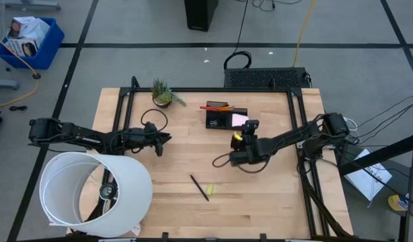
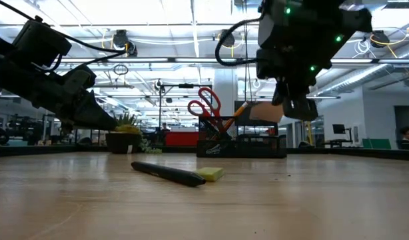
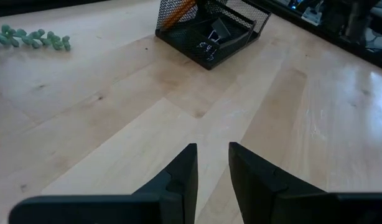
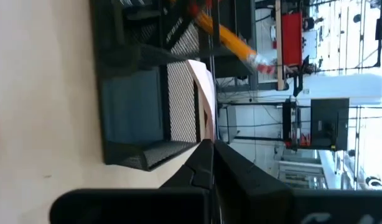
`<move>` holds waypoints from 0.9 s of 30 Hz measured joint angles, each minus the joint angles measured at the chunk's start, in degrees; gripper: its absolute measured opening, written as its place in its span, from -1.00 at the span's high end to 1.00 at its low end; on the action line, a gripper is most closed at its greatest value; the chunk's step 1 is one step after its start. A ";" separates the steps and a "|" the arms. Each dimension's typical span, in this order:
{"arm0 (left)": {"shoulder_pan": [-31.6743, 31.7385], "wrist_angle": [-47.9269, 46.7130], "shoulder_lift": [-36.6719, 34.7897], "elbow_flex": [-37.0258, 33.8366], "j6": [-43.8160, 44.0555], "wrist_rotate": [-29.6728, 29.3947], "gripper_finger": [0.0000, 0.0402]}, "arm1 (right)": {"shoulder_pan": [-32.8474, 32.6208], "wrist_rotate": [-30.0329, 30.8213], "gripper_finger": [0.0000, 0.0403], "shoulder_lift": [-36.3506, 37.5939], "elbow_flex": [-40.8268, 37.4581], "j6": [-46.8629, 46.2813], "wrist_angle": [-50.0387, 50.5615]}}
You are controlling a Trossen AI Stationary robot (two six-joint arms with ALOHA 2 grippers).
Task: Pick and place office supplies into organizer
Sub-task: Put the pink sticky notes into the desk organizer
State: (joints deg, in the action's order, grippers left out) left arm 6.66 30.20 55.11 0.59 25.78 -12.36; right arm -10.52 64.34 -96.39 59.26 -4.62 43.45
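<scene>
organizer (image 3: 209,31): top cut by frame edge | white cylinder (image 1: 92,195): hides left arm's base

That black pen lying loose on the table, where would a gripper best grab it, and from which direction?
Probably at its middle, coming straight down. The black pen lies flat and slanted on the bare table, so fingers would close across its thin barrel. Its one end lies close by the yellow-green piece; gripping mid-barrel likely stays clear of it.

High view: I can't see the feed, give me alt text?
The right pincer hovers beside the organizer at the table's far middle, while the left pincer waits over bare wood. A black pen and a yellow-green piece lie nearer the front.
</scene>
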 joint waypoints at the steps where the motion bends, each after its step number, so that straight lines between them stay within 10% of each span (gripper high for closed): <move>1: -0.01 0.00 0.00 0.01 0.00 0.00 0.54 | 0.60 -0.29 1.00 0.51 -1.01 1.48 -1.82; 10: 0.00 0.02 0.00 0.01 -0.01 0.00 0.54 | 5.07 -3.44 1.00 2.02 -8.71 20.93 -25.14; 27: 0.00 0.02 -0.01 0.01 -0.02 0.00 0.54 | 12.54 -11.94 1.00 2.02 -8.91 25.33 -29.03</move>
State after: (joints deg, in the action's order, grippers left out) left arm 6.66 30.22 55.10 0.60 25.76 -12.36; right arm 2.02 52.40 -94.37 50.35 20.70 14.41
